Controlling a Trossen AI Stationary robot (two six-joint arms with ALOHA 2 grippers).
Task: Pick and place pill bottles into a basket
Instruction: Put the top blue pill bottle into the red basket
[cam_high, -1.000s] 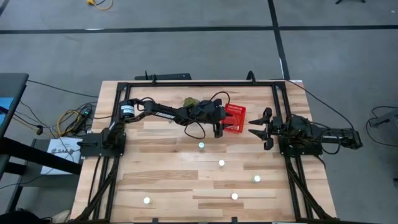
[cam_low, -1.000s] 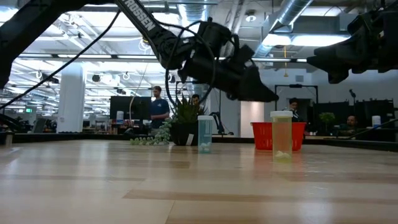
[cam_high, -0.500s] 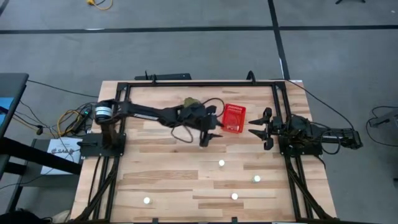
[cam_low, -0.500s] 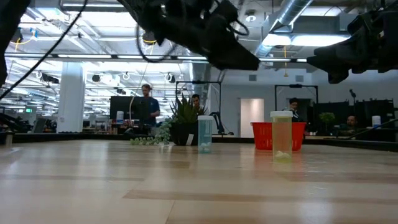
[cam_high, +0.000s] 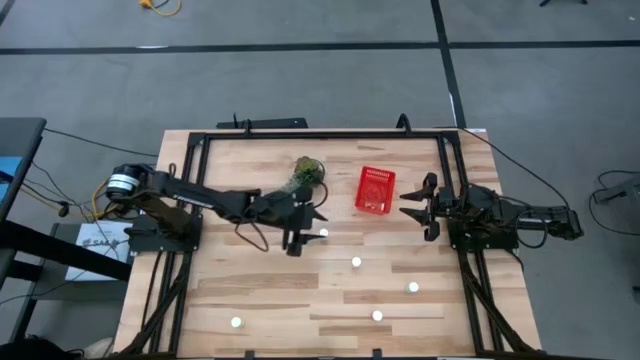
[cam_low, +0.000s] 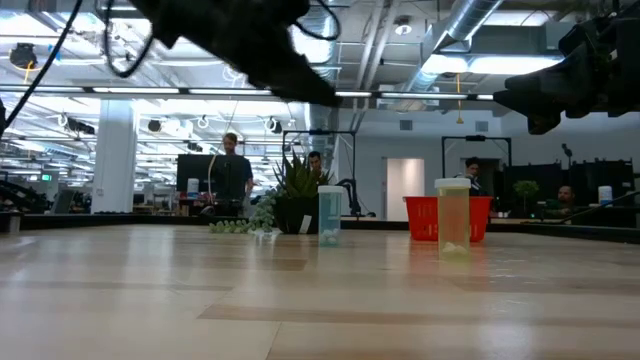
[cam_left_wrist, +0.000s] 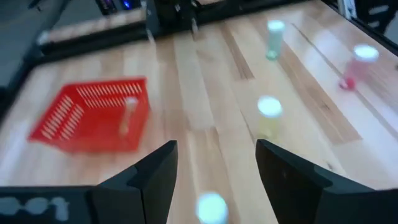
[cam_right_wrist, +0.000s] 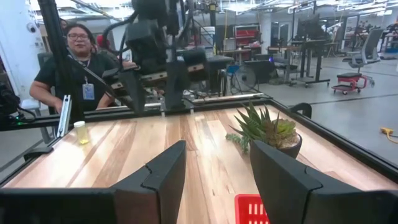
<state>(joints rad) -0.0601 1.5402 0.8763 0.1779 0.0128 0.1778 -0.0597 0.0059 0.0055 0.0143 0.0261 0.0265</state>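
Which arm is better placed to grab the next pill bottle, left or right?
Left. The left gripper is open, out over the table right beside the nearest pill bottle, which shows between its fingers in its wrist view. The right gripper waits open by the table's right edge, beside the basket.

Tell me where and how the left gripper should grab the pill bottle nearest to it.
Grip the pill bottle across its narrow body just below the white cap, coming straight down from above. It stands upright and apart from the others, so the open left gripper, hovering beside it, could probably straddle it without touching the basket.
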